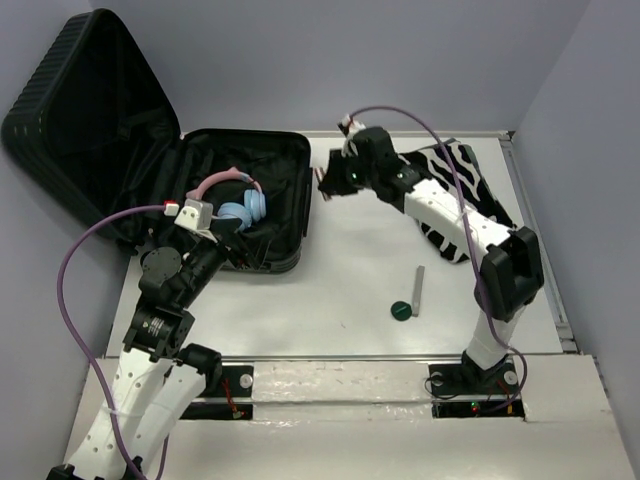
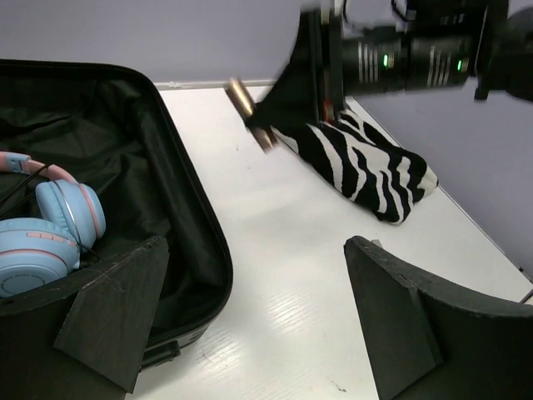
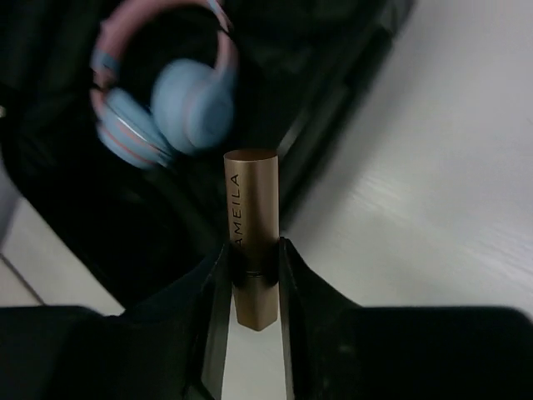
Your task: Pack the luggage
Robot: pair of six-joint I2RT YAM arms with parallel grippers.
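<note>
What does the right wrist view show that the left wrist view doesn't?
Only the right wrist: the right fingers clamped on the gold tube, lettering readable. Only the left wrist: the zebra cloth, the right arm from outside, and the open left fingers. Both: the blue-pink headphones, the open suitcase and the white table.

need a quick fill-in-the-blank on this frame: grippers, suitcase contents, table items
1. The right gripper is shut on a gold ____.
2. Inside the open luggage lie blue and pink ____.
3. The left gripper is ____ and holds nothing.
4. The cloth at the table's far right has a ____ pattern.

Missing words: lipstick tube; headphones; open; zebra-striped
</note>
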